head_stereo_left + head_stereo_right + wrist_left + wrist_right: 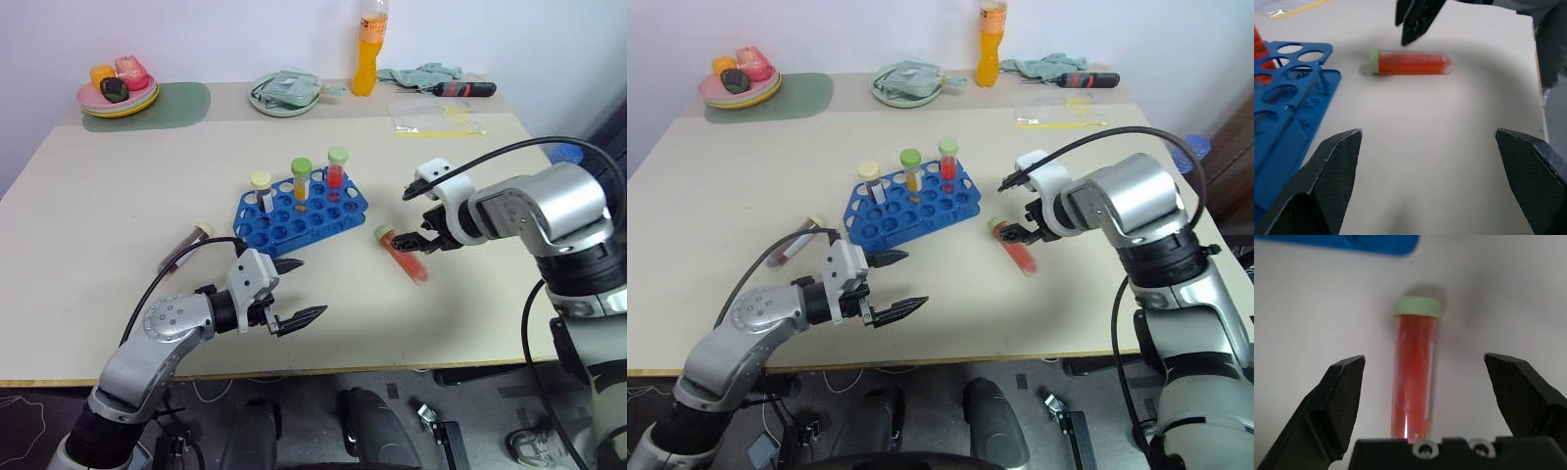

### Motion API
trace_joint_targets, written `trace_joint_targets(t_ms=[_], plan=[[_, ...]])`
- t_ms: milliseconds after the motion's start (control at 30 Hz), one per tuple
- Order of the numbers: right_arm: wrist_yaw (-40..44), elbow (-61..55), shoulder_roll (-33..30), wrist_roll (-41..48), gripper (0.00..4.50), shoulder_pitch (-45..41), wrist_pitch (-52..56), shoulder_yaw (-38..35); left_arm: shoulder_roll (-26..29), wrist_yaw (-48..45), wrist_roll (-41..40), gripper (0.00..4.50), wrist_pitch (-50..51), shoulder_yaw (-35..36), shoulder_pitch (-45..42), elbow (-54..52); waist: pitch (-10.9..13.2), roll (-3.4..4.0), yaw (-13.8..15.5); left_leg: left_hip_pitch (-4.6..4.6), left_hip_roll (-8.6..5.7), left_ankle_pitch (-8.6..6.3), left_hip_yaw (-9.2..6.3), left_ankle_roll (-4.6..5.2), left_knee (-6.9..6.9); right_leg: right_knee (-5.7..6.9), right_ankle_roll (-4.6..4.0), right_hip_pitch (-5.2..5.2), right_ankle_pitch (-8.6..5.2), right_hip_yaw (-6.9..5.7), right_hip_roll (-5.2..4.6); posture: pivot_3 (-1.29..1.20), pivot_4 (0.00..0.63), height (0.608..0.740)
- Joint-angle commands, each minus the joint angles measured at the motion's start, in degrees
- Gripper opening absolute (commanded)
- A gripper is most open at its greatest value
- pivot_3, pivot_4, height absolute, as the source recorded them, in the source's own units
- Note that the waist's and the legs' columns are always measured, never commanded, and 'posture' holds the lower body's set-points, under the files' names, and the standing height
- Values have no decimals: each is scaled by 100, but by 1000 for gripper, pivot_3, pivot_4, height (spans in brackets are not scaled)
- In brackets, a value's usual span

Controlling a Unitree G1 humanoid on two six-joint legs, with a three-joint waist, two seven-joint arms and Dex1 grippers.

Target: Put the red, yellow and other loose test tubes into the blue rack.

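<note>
Table seen from the robot's head, blue rack near centre holding three upright capped tubes. At the rack's four o'clock, just beside it, a red tube with a green cap lies flat. Right gripper hangs above it, fingers spread wide, empty. Left gripper, at the rack's six o'clock, is also spread and empty. At nine o'clock lies a dark tube.
</note>
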Motion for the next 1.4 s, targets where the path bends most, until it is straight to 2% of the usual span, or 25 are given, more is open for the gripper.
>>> trace_joint_targets(t_ms=[33,167,200,267,433,467,600,700,800,900,967,1033,1100,1233,1400], plan=[[-185,382,231,41,4315,-342,33,269,-21,114,60,4499,-108,46,89,-175,0,0,-12,0,0,0,1,0,0,1,0,-2,0,0,0,0,150,740],[-403,524,480,-96,4315,-374,33,473,52,172,97,4499,-114,107,231,-262,0,0,-12,0,1,0,0,0,-1,13,0,-9,0,1,2,0,150,740],[-474,623,562,-160,4083,-362,33,478,70,188,107,4500,-117,115,262,-288,0,0,-12,-1,1,0,-1,0,-1,14,0,-10,0,1,2,0,150,740],[-569,772,670,-201,3494,-363,33,477,102,199,98,4500,-128,133,301,-311,0,0,-8,-2,0,0,0,0,1,15,0,-11,0,1,1,0,150,740],[-688,784,807,-175,1014,-365,33,488,126,256,82,4500,-81,126,338,-400,0,0,-6,-4,0,0,0,0,2,15,0,-12,0,0,0,0,150,740],[-703,762,813,-178,741,-372,33,498,135,262,79,4500,-75,133,346,-413,0,1,-8,-4,0,0,0,0,2,15,1,-12,0,0,0,0,150,740],[-820,406,747,-271,731,-297,32,232,197,289,57,4500,-46,214,424,-467,0,1,-11,-4,0,0,0,0,2,16,0,-13,0,1,1,0,150,740],[-720,-781,681,-149,731,352,-973,-619,234,373,71,4500,-76,378,562,-486,0,1,-6,-8,1,0,-2,0,0,17,0,-18,0,0,2,0,150,740],[-604,-1917,1078,19,731,1315,-2577,-1730,205,461,26,4500,-113,587,708,-459,-1,0,4,-14,1,-1,-5,2,-4,12,1,-20,0,-3,2,0,150,740],[-929,-2528,2099,311,731,2085,-3455,-2453,80,555,-52,4500,-172,782,745,-345,-2,-1,-14,-19,2,-1,-7,2,2,17,2,-23,0,-4,2,0,150,740],[-1151,-2516,2630,132,731,2347,-4208,-2444,-23,609,-91,4500,-198,866,694,-211,-2,0,-27,-8,3,-1,-3,2,2,26,2,-21,1,1,3,0,150,740],[-1265,-2004,3053,-472,731,2552,-5514,-2037,-104,621,-43,4500,-268,861,607,-70,-2,0,-19,-3,2,0,-1,1,4,37,1,-21,1,2,3,0,150,740],[-1310,-1473,3406,-814,731,2664,-6389,-1777,-171,641,-88,4500,-256,879,527,-30,-3,-1,-21,4,1,0,0,1,6,41,-1,-17,2,2,3,0,150,740],[-1409,-485,3813,-1169,731,2616,-7485,-1692,-157,559,-149,4500,-239,911,429,-40,-3,0,-18,5,2,0,1,0,5,42,-2,-16,2,2,3,0,150,740],[-1546,514,3977,-1385,731,2359,-8260,-1827,-92,575,-241,4500,-135,963,343,-139,-2,0,-14,5,1,1,1,-1,4,43,-2,-17,2,2,2,0,150,740]])
